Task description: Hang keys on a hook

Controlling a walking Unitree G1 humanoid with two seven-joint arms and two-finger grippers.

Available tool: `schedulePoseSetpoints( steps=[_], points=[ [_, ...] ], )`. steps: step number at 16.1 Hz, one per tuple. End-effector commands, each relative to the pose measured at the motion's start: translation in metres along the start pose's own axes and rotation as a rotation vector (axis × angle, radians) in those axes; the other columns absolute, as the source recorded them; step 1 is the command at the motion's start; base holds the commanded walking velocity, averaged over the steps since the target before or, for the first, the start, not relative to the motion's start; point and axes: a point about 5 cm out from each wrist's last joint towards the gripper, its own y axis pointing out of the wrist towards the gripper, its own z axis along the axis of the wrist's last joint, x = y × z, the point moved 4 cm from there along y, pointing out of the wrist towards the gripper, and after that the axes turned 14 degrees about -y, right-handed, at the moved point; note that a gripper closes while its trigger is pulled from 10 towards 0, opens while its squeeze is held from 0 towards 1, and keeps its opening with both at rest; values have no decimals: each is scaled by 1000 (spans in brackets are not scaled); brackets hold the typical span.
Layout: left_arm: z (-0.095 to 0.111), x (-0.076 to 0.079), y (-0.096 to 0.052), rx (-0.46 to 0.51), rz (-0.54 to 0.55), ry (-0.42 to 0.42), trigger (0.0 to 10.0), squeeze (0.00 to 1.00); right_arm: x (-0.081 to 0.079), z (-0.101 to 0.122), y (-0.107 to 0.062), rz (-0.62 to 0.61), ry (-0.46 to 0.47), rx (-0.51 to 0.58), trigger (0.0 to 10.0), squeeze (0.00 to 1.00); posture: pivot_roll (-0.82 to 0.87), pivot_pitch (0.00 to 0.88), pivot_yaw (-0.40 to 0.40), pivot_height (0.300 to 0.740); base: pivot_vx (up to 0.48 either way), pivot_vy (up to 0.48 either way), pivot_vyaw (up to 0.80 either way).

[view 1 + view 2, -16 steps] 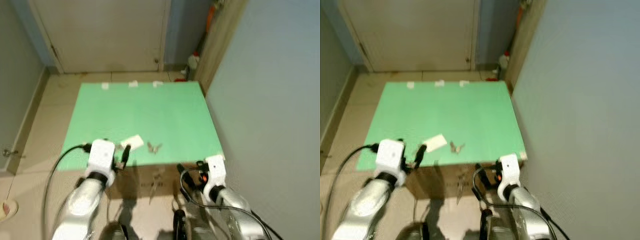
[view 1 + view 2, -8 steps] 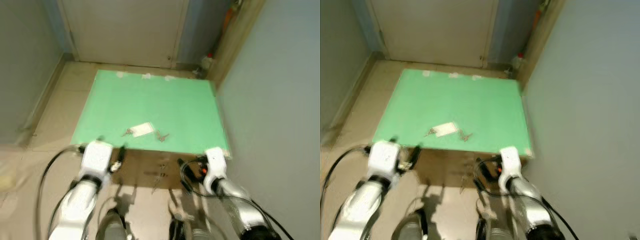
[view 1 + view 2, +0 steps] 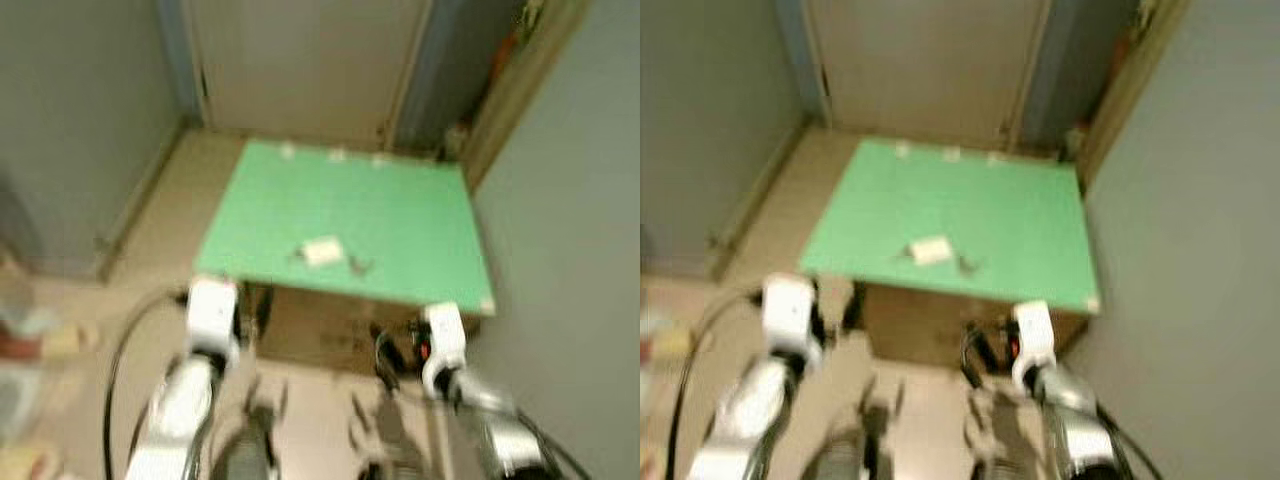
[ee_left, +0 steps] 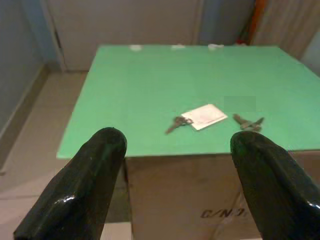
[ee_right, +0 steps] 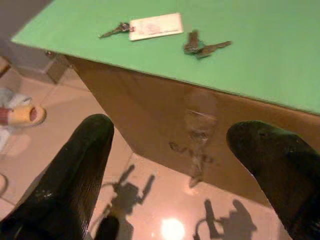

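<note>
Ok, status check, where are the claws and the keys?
Both claws open, empty: left claw, right claw, short of the box. Keys and tagged key on green top. Nothing blocking.

- On the brown cardboard box [image 4: 200, 195] under the green board [image 4: 150, 85], the left wrist view shows dark printed letters low on the front face; they look like "C/N", with the characters after them too small and cut off to read.
- The white tag [image 4: 204, 116] lying on the green board carries faint marks that cannot be read.
</note>
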Motion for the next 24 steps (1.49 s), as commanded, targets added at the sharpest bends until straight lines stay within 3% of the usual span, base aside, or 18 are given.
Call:
schedulePoseSetpoints(
  steps=[1, 5, 11, 13, 16, 18, 24],
  points=[
    [8, -1, 5, 25, -8, -3, 10000, 0, 3, 6, 0, -14, -3, 21, 10000, 24, 42, 135, -100, 736, 285, 386, 0],
    [8, 0, 9, 27, -15, -5, 10000, 0, 5, 3, -3, -22, -7, 13, 10000, 24, 39, 136, -100, 736, 312, 362, 0],
    [9, 1, 15, 7, -33, 13, 10000, 0, 0, 1, -4, -11, -8, 9, 10000, 24, 37, 136, -95, 736, 439, 0, 0],
    [5, 1, 18, -16, -25, 107, 10000, 0, -1, 0, -4, -11, -6, 8, 10000, 20, 32, 135, -91, 736, 221, 0, 0],
    [1, 5, 21, -39, -33, 157, 10000, 0, -4, -2, -6, -10, -5, 7, 10000, 24, 26, 134, -89, 736, 0, 0, 0],
    [0, 10, 20, -39, -63, 134, 10000, 0, -4, -3, -7, -11, -5, 4, 10000, 27, 20, 131, -85, 736, 176, 0, 0],
    [-2, 8, 23, -39, -14, 89, 10000, 0, -4, -4, -8, -13, -7, 1, 10000, 27, 16, 116, -81, 736, 424, 0, 0]
  ],
)
